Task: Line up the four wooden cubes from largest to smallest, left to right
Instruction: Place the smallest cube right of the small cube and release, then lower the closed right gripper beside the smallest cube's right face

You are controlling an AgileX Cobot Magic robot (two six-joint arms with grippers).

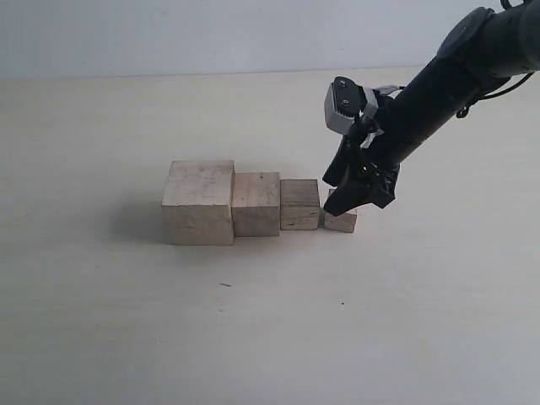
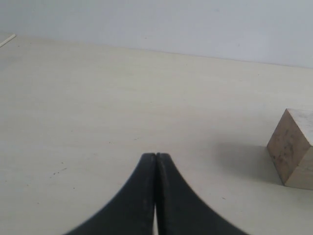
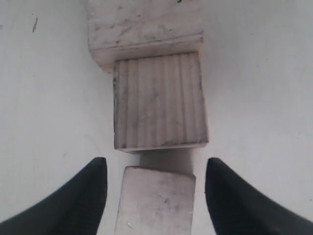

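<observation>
Pale beige wood in four graded sizes stands in a row on the off-white table [image 1: 126, 337]. The largest unpainted wooden cube [image 1: 200, 202] is at the left end. The second-largest wooden cube [image 1: 256, 204] touches its right face, and the third wooden cube [image 1: 299, 204], with ridged grain on top, sits against that. The smallest wooden cube [image 1: 341, 223] ends the row on the right, with a narrow shadowed gap between it and the third.

The black right gripper [image 1: 354, 202] hangs directly over this last block with its jaws spread. The block lies between them, and the wrist view shows clear space on both sides, so nothing is gripped. The order already looks right; what remains seems to be closing that gap, or simply lifting away. The smallest cube is the one thing a finger could nudge.

The black left gripper [image 2: 156, 161] is pressed closed and empty, well away from the row and farther from this block than the right — only one cube shows at the edge of its view.
</observation>
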